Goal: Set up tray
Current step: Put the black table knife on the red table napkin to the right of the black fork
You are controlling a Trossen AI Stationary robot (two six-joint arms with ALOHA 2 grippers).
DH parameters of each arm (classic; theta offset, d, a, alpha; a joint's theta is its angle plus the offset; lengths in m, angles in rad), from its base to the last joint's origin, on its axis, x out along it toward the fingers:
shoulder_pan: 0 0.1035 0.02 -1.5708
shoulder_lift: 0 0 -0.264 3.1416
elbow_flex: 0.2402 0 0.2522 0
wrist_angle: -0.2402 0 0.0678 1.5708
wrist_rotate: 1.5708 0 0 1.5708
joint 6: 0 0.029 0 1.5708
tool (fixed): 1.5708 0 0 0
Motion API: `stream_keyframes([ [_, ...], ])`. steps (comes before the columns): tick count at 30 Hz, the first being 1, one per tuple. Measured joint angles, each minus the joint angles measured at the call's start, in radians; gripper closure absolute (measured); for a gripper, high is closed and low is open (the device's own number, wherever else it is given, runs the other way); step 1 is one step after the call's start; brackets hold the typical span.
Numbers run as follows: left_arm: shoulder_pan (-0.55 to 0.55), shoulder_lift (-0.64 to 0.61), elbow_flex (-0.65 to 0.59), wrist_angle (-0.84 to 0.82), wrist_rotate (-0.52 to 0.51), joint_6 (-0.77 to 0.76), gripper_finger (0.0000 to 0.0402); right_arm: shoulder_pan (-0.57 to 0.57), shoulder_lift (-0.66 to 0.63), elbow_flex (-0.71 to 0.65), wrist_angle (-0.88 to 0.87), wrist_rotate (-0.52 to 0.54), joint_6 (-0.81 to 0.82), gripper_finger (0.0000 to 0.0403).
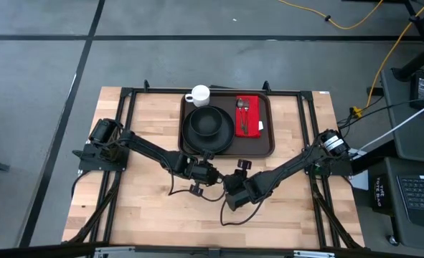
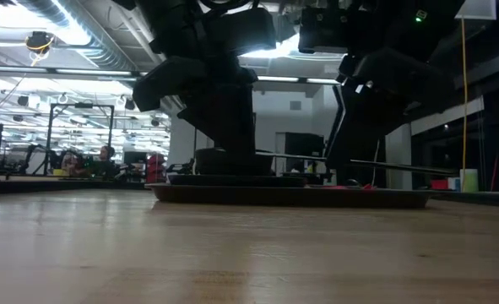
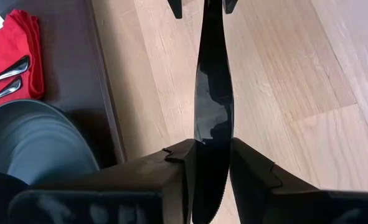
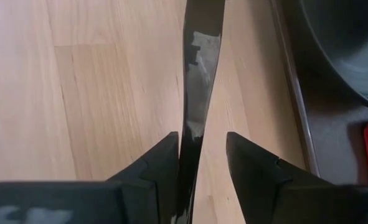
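Overhead camera looks straight down; low camera sits level on the desk (image 1: 154, 201); both wrist cameras, close, share one dark blade (image 3: 212, 93).
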State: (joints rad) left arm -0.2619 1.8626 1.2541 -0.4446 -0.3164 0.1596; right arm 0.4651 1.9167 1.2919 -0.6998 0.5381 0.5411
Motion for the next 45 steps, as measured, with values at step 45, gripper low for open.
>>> stream_keyframes([
  [45,0.0,0.0,0.0,0.026,0.005,-0.024,0.0333,-0.001,0.001,0.0,0.0,-0.039,0.001,0.036],
])
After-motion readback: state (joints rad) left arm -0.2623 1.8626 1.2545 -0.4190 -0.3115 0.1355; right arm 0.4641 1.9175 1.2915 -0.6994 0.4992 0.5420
